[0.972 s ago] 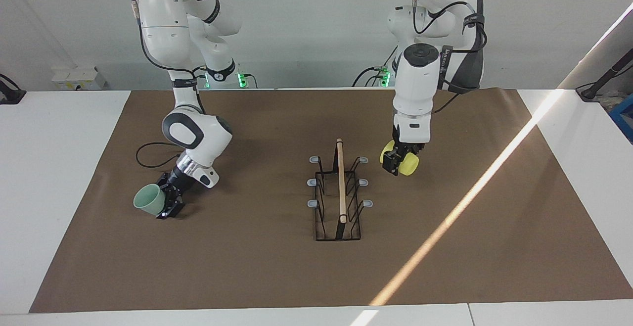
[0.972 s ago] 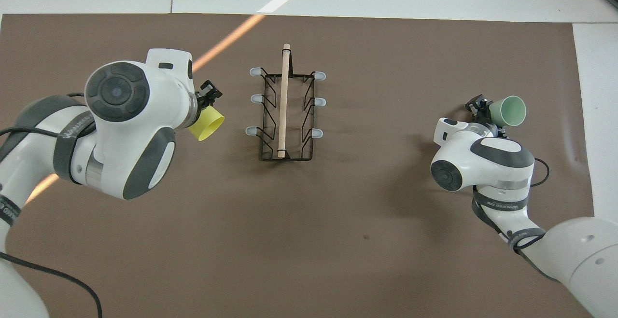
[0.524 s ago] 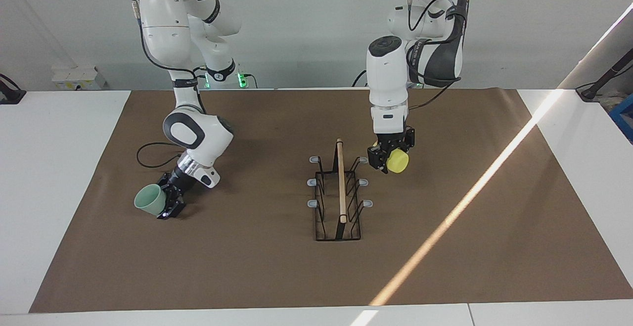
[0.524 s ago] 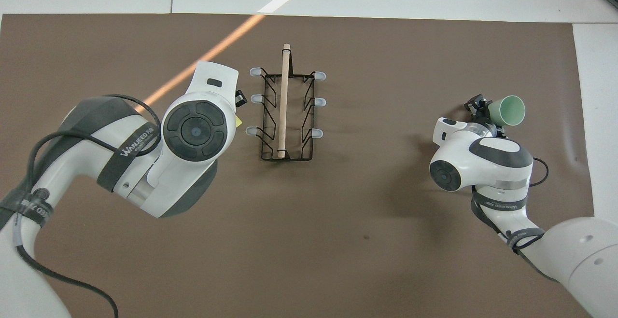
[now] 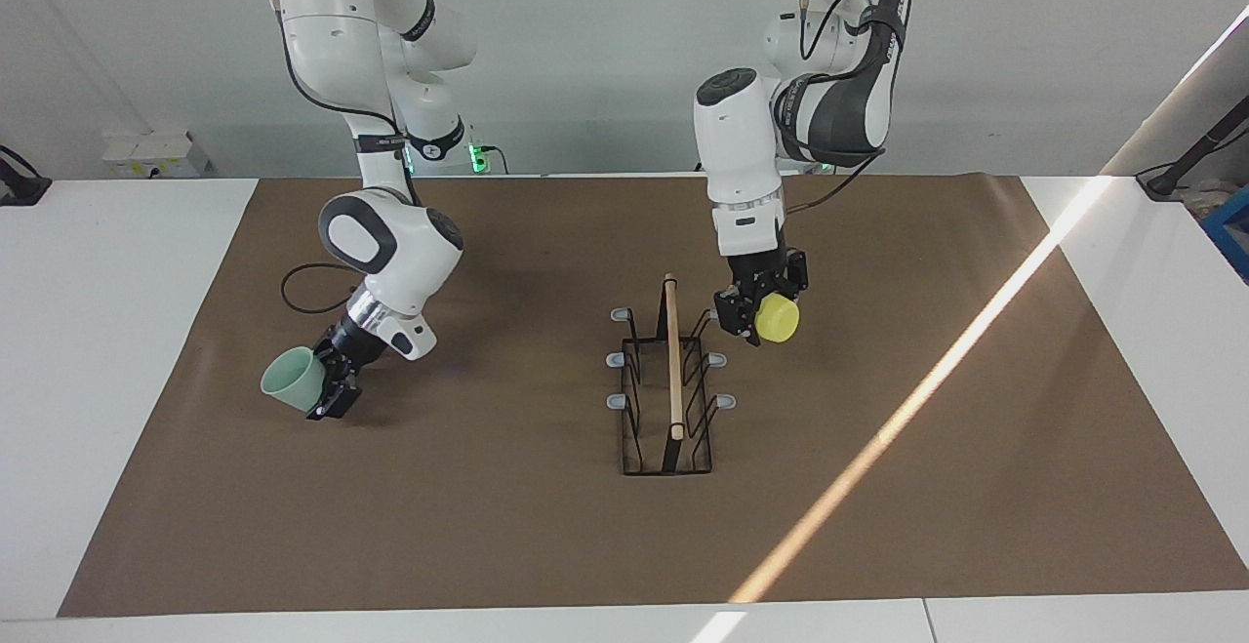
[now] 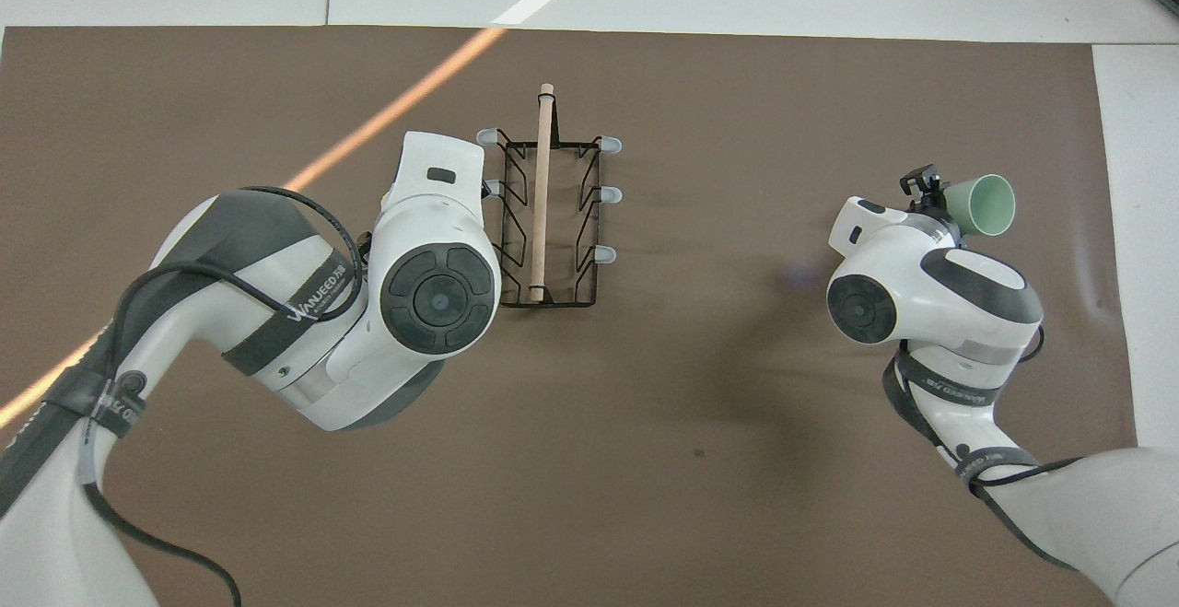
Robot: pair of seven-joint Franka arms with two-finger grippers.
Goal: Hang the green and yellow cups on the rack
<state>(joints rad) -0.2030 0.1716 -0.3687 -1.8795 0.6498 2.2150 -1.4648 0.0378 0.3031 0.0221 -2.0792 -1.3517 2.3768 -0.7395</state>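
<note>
The left pincer (image 5: pixel 753 315) grips the smooth yellow cup (image 5: pixel 779 319) beside the wire rack (image 5: pixel 668 384) — on the left arm's side. The right pincer (image 5: pixel 330 391) grips the tapered mint cup (image 5: pixel 290 382) — at the rack's three o'clock from overhead.

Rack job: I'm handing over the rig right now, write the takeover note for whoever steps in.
Left gripper: shut on the yellow cup, up in the air beside the rack, just outside the prongs about level with the rack's middle, on the left arm's side.
Right gripper: shut on the green cup, tilted, low over the mat toward the right arm's end of the table, well away from the rack.
Done: both cups picked up.
Left: neither cup is on a prong yet; all six prongs bare. Seat yellow first, then bring green over.
</note>
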